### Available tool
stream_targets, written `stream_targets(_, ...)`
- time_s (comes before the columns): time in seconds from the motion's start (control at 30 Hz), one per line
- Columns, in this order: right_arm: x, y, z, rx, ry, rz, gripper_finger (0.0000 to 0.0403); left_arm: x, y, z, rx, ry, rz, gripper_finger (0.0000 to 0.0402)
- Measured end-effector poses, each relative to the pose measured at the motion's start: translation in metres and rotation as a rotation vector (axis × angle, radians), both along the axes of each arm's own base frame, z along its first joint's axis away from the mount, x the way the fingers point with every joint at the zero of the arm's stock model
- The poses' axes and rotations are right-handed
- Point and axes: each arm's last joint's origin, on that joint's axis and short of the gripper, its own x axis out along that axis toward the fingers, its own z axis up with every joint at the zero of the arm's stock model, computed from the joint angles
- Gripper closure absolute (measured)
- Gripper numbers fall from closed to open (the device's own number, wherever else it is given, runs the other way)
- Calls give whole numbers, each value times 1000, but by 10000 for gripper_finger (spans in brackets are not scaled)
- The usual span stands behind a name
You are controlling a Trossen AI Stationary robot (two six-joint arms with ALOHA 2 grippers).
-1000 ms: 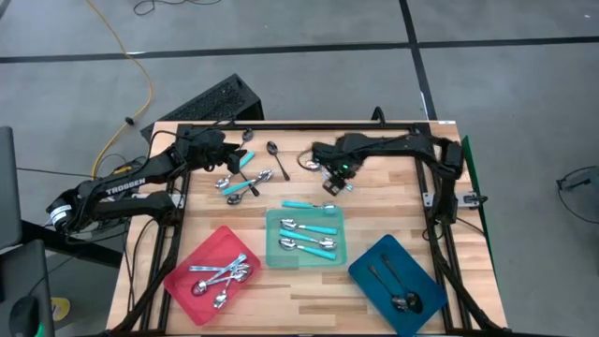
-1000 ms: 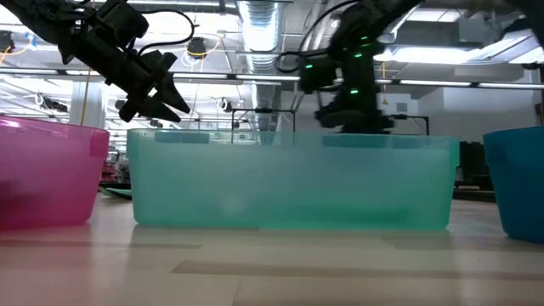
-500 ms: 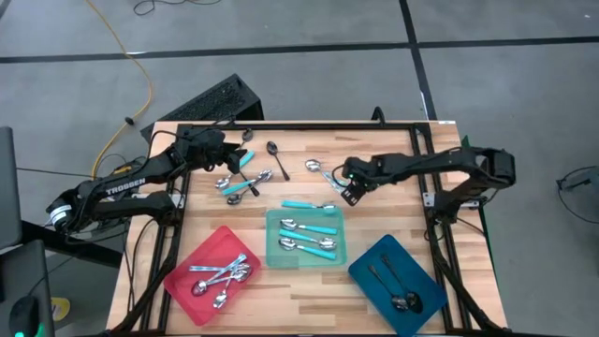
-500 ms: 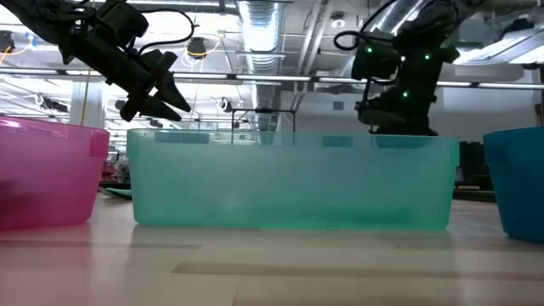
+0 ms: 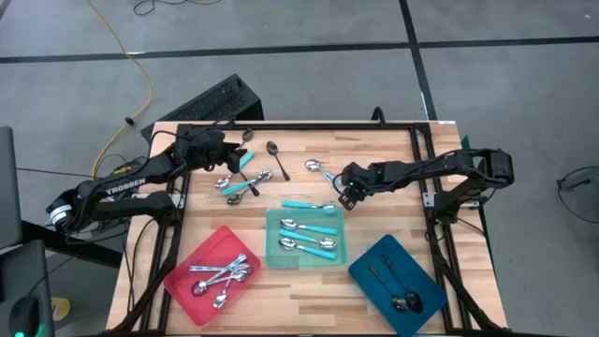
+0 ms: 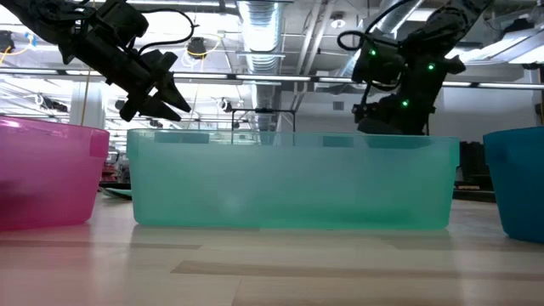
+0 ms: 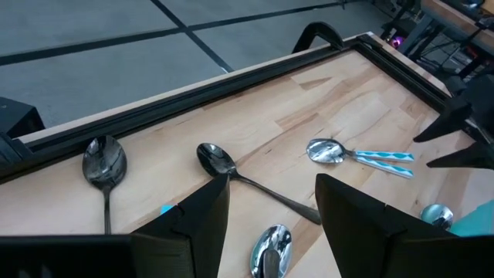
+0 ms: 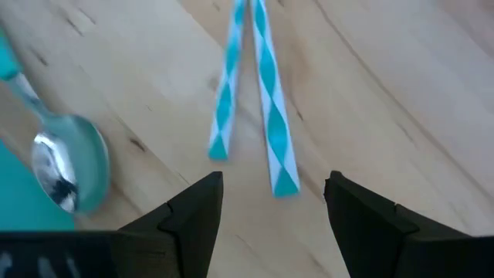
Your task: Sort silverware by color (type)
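We see the right gripper [image 5: 348, 195] low over the table centre, fingers [image 8: 193, 220] spread apart and holding nothing. Just ahead of it lie the ends of two patterned handles [image 8: 266, 93], side by side on the wood. One turquoise spoon [image 5: 320, 171] lies beside this gripper, just behind the teal tray [image 5: 274, 255].

The left gripper [image 5: 227, 155] hangs above a small pile of spoons [image 5: 245, 180] at the table's rear left, fingers [image 7: 197, 220] parted and empty. Two dark spoons [image 7: 231, 174] lie near it by the table's rear edge.

Sorted so far:
- red tray [image 5: 187, 267]: patterned-handled spoons [image 5: 221, 277]
- teal tray: turquoise-handled spoons [image 5: 309, 236]
- blue tray [image 5: 370, 281]: black spoons [image 5: 398, 292]
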Motion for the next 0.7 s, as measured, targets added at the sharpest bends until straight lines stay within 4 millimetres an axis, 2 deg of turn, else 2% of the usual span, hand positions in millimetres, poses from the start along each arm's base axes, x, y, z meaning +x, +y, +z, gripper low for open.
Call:
stream_targets(0.33, 2, -19, 3, -39, -56, -20, 155, 0, 0, 0, 9, 7, 16, 220)
stream_targets(0.7, 5, -18, 4, -49, -81, -21, 155, 0, 0, 0, 9, 7, 17, 220)
